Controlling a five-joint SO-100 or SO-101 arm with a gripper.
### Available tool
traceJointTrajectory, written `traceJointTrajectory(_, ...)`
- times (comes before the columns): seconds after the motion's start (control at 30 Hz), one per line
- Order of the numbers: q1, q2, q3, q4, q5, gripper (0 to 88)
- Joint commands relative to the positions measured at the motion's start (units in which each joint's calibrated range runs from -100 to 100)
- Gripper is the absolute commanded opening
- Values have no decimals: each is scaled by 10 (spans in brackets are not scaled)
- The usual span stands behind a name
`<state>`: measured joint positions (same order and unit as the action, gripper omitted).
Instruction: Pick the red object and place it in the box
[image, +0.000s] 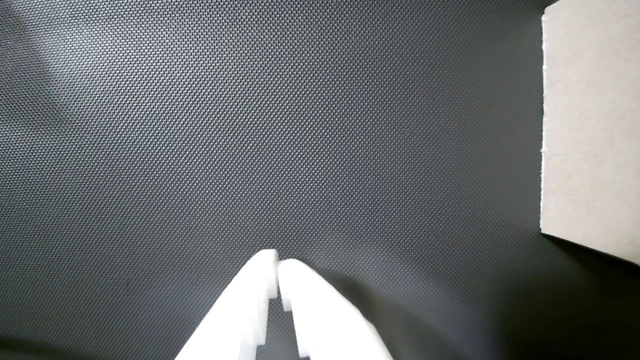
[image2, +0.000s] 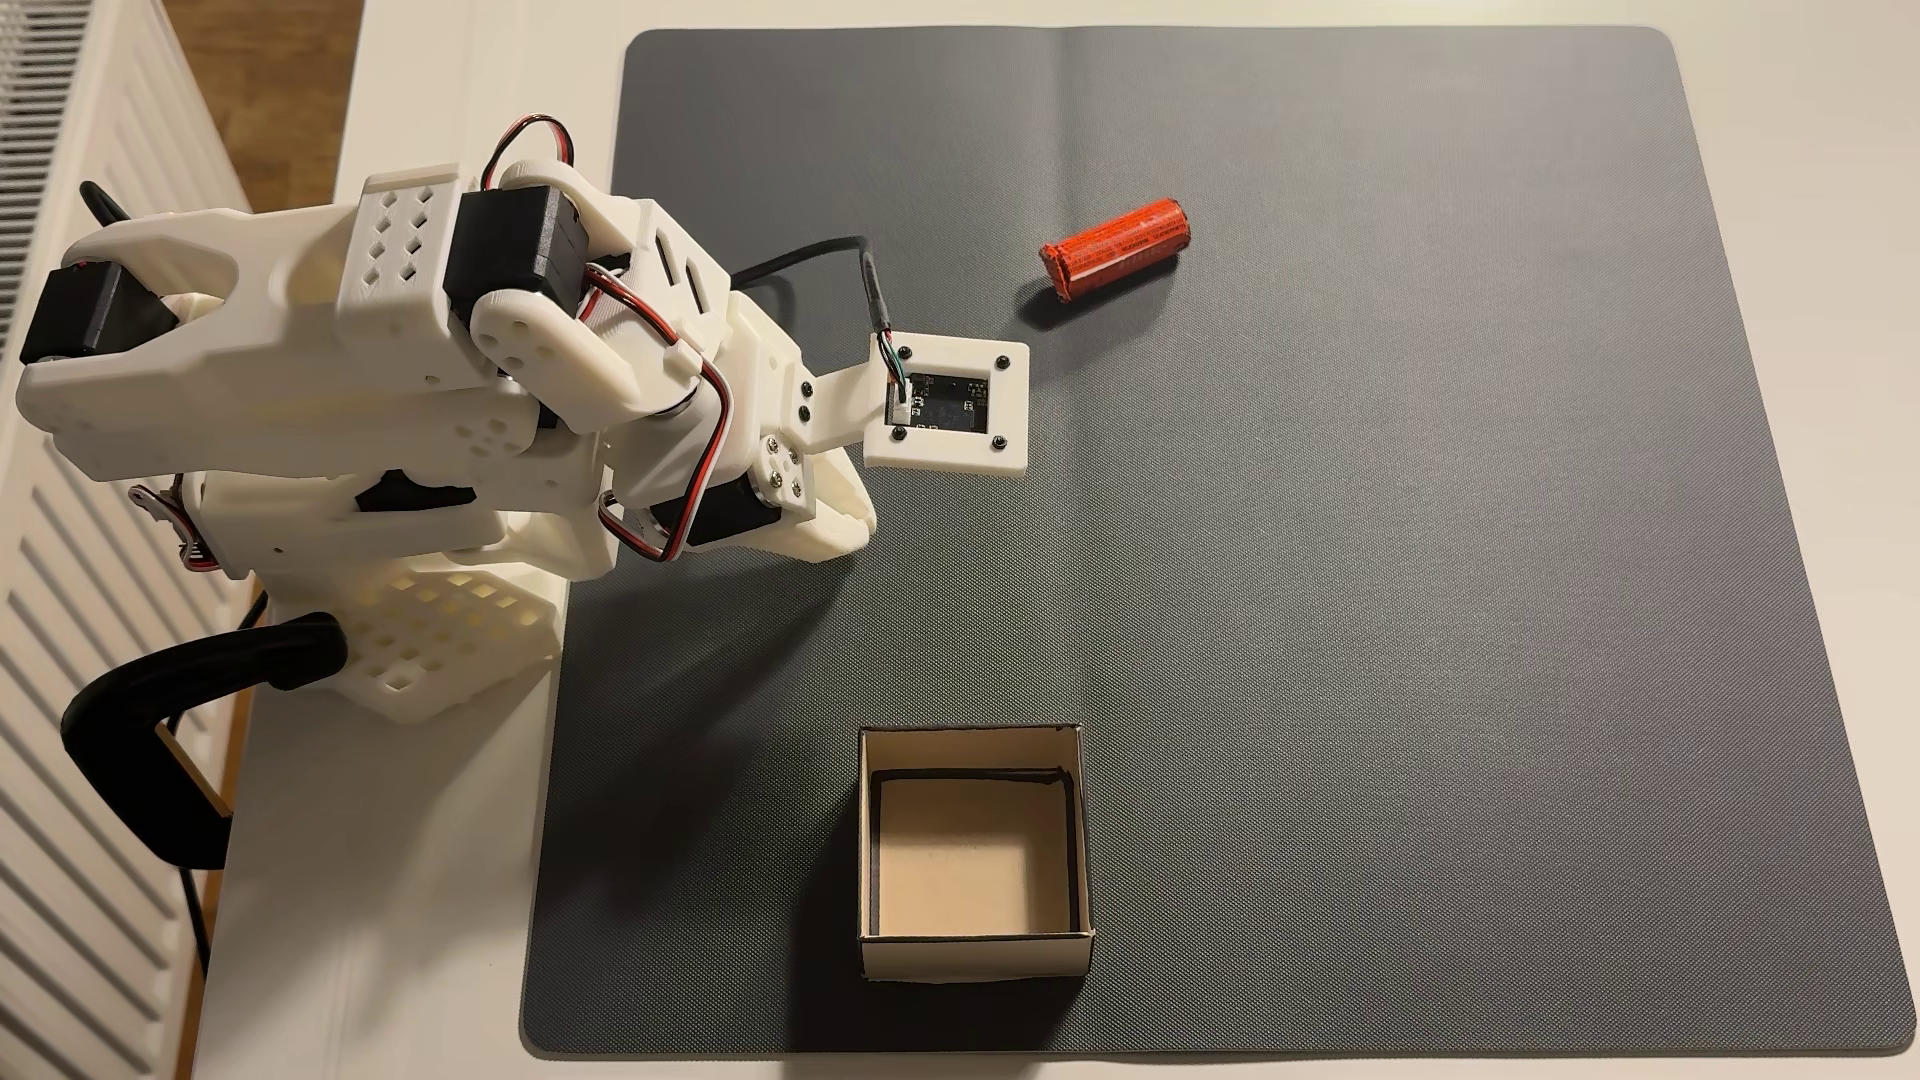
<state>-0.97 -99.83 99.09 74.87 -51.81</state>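
Observation:
The red object (image2: 1117, 247), a small orange-red cylinder with a crimped end, lies on its side on the far part of the mat in the fixed view. Open-topped and holding nothing, the pale cardboard box (image2: 971, 957) stands near the mat's front edge; its outer wall (image: 590, 125) fills the right edge of the wrist view. My white gripper (image: 278, 261) is shut, fingertips touching, nothing between them, above bare mat. In the fixed view the gripper (image2: 857, 519) sits folded close to the arm's base, well left of the red object and behind the box.
A dark grey textured mat (image2: 1351, 623) covers the white table. The wrist camera's white square frame (image2: 951, 403) juts out over the gripper. A black clamp (image2: 187, 675) holds the arm's base at the table's left edge, beside a white radiator (image2: 62, 727).

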Motion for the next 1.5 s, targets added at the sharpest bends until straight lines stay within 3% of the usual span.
traceJointTrajectory(0.0,2,7,7,8,-2,8)
traceJointTrajectory(1.47,-2,6,7,5,-6,7)
